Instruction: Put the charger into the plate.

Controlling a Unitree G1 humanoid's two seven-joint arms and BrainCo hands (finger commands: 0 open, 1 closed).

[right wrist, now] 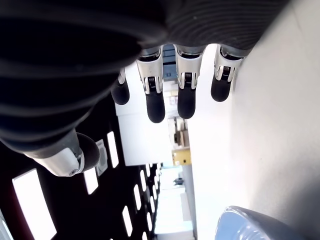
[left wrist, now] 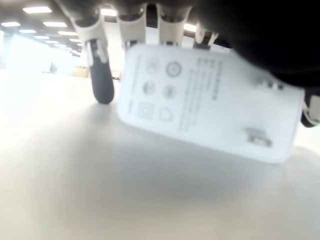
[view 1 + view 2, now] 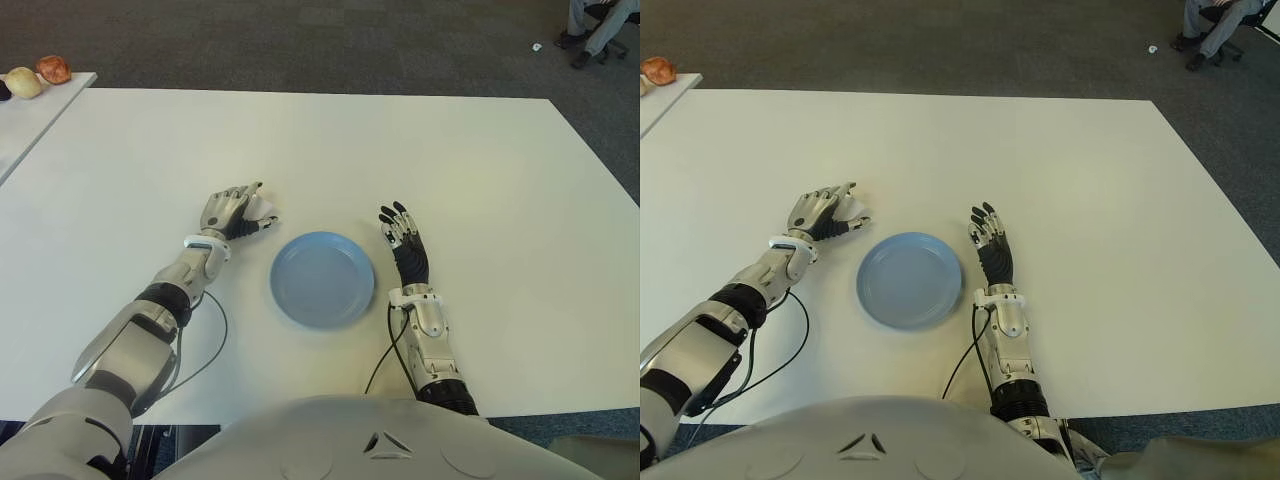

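Left wrist view is showing the charger [image 2: 210, 102] tilted, white, printed face toward the camera, one lower corner apparently touching the table [image 2: 100, 190], fingers [image 2: 100, 75] curling over its top edge. So the left hand [image 3: 232, 212] is still open around it, which reads as a grasp still to come rather than a carry. In the eye views the charger is peeking out as a white patch under that hand, just beside the plate [image 3: 322, 278] on its left side, not yet over the rim.

Plate is sitting between the two hands, empty, so the drop zone is open and the needed move looks like a short sideways transfer to the robot's right.

Right hand [image 3: 404, 240] is showing just right of the plate, fingers extended and holding nothing; it is staying out of the transfer path, probably idle by design. A person's legs [image 3: 595, 30] are showing at the far corner, well apart from the table.
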